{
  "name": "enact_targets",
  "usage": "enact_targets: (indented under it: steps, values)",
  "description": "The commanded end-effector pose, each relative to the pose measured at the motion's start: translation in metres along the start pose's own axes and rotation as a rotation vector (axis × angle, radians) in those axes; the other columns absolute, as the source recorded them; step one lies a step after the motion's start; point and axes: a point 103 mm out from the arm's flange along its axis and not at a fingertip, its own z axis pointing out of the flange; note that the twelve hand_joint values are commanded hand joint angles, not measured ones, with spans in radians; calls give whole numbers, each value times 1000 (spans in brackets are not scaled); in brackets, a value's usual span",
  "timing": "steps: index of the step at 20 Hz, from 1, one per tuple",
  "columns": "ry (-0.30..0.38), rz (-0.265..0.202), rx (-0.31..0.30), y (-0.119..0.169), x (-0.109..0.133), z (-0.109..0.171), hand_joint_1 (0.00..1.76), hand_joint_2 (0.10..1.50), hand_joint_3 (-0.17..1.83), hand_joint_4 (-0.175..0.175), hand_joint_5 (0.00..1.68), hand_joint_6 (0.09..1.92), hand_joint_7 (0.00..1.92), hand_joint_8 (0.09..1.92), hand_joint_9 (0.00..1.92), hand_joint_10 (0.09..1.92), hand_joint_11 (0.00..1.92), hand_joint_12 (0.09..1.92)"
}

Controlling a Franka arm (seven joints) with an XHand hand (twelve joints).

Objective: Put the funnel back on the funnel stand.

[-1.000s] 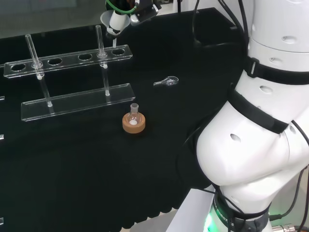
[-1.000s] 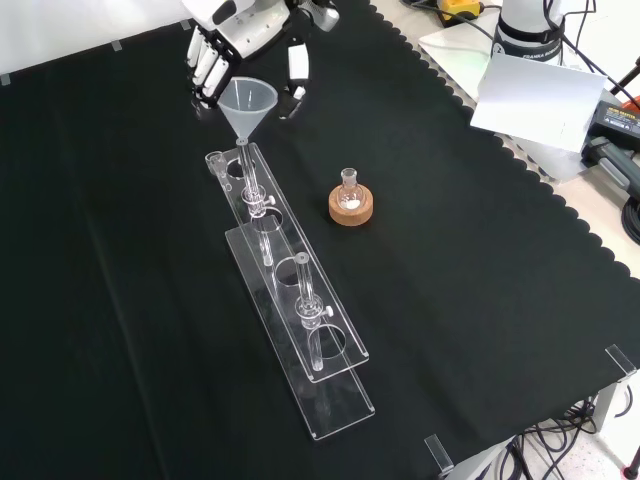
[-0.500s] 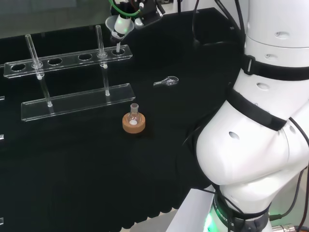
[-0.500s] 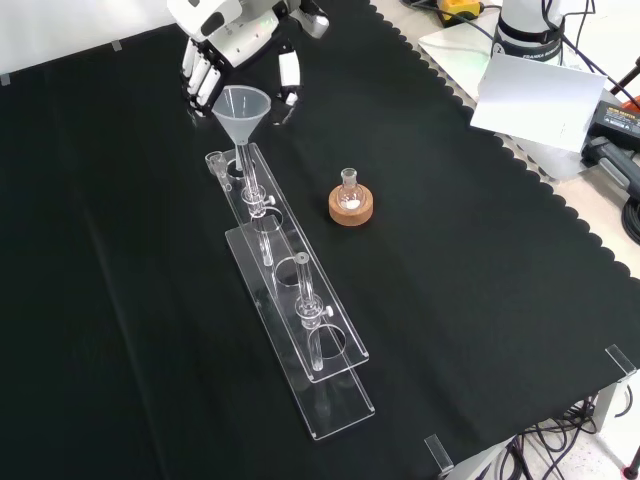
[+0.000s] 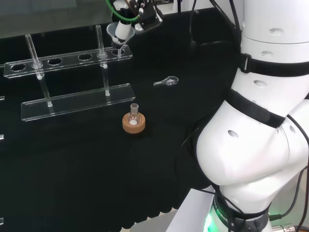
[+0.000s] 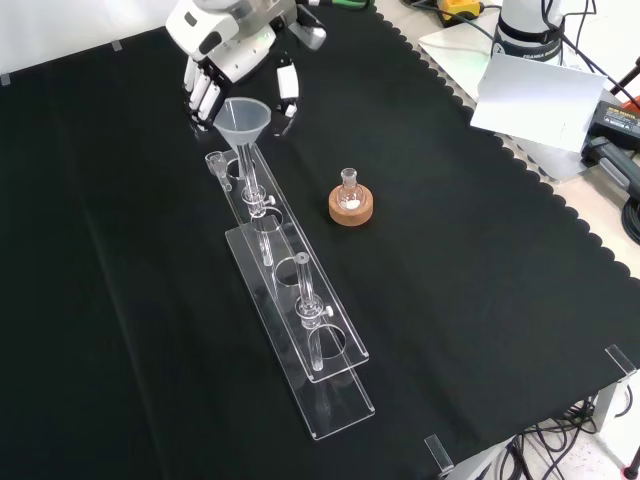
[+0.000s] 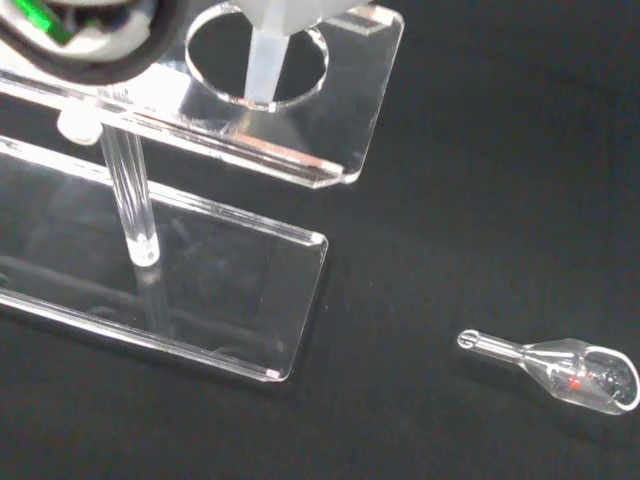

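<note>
The clear funnel [image 5: 119,32] [image 6: 243,118] hangs over the end hole of the clear acrylic funnel stand [image 5: 67,60] [image 6: 318,335]. In the wrist view the funnel's stem [image 7: 265,62] reaches down into that hole in the stand's upper plate [image 7: 345,95]. The hand [image 5: 136,11] [image 6: 222,28] is above the funnel. Its fingers [image 6: 201,95] stand on one side of the rim and the thumb [image 6: 287,84] on the other, pinching it. The stand's other holes hold nothing, and two upright rods rise from it.
A small round flask on a cork ring [image 5: 133,121] [image 6: 350,204] stands near the stand. A small glass scoop [image 5: 167,81] [image 7: 572,367] lies on the cloth beside the stand's end. The arm's white links [image 5: 260,121] rise at the head view's right.
The hand has lowered the funnel and shifted it slightly along the stand. The stem, which hung above the end hole, now sits inside it.
</note>
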Motion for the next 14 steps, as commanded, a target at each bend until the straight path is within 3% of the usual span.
enact_targets:
  steps: [1, 4, 6, 7, 9, 11, 14]
  values:
    - [-5, 1, 29, 10, 0, 10, 802, 640, 612, -34, 511, 416, 541, 644, 862, 420, 742, 1209]
    - [2, -11, 36, 11, 0, 13, 763, 632, 607, -37, 433, 353, 395, 691, 727, 487, 658, 1246]
    - [5, -21, 37, 9, 0, 13, 678, 619, 547, -35, 327, 219, 216, 697, 509, 584, 499, 1313]
    - [10, -26, 39, 7, 0, 14, 628, 614, 496, -29, 267, 148, 124, 632, 365, 638, 392, 1359]
    - [9, -34, 36, 4, 1, 14, 528, 607, 373, -13, 149, 87, 31, 321, 121, 716, 198, 1458]
    - [9, -41, 27, -1, 1, 12, 464, 605, 262, 3, 49, 87, 6, 92, 29, 665, 86, 1513]
    - [36, -51, -36, -13, 0, 9, 423, 598, 178, 12, 5, 87, 0, 87, 2, 551, 23, 1536]
